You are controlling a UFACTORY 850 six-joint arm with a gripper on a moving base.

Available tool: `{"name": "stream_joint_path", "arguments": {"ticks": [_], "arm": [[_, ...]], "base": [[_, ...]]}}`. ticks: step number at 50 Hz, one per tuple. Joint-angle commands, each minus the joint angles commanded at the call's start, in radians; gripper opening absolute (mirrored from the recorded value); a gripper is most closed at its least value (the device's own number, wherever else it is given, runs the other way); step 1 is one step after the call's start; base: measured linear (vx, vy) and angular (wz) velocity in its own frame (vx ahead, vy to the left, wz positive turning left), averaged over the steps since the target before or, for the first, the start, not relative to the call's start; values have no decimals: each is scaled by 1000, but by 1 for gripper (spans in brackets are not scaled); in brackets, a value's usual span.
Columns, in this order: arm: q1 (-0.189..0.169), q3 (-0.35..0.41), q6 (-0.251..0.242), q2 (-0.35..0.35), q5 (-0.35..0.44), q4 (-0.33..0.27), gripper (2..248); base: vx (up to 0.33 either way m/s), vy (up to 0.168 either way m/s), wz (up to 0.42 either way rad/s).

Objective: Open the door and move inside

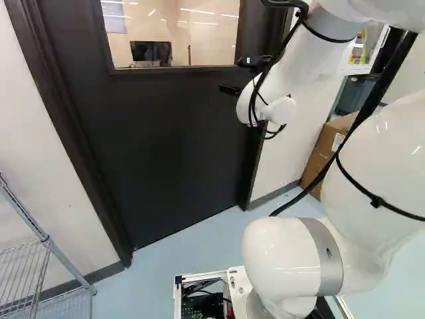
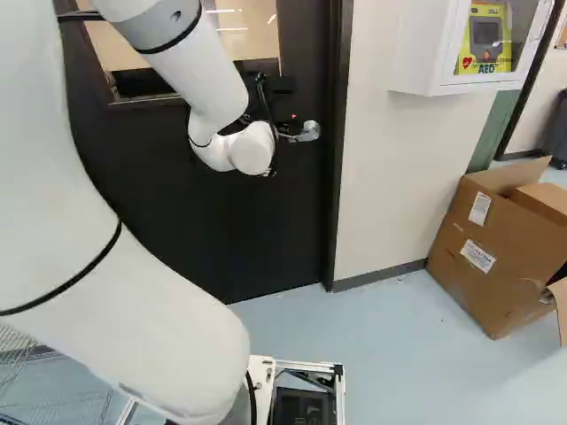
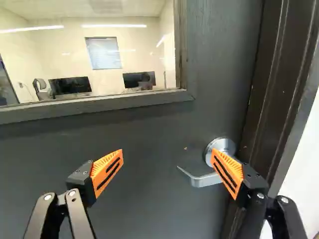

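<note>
Lighting: bright, indoor. Door window [image 3: 144, 55]: pale glare streaks. Door [image 3: 149, 199]: dark, dull sheen. White arm [image 1: 388, 153]: glossy highlights, soft shading. Wall [image 3: 303, 169], wrist view: nearly washed out. Floor [image 2: 390, 354]: pale, whitening toward one corner.

"AED" on yellow case [image 2: 485, 44], white labels [image 2: 478, 256] on cardboard box [image 2: 516, 279]

The door [image 1: 166, 146] before you is black and its handle [image 3: 207, 180] silver. Your jaws are black, with orange pads [image 3: 101, 167] striped black. Your arm [image 1: 273, 246] is white with grey bands. You see pale blue floor [image 2: 399, 354] and a brown box [image 2: 505, 283] with white labels [image 2: 478, 256].
</note>
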Motion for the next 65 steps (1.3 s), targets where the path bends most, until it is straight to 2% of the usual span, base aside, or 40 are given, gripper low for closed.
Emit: {"name": "stream_joint_path", "arguments": {"ticks": [23, 35, 51, 65], "arm": [[-54, -42, 0, -44, -14, -134, 247], [-60, -90, 0, -94, -27, -199, 247], [-53, -160, 0, -163, -29, -212, 247], [-52, -168, 0, -177, -29, -212, 247]], "base": [[0, 0, 0], [0, 0, 0], [0, 0, 0], [0, 0, 0]]}}
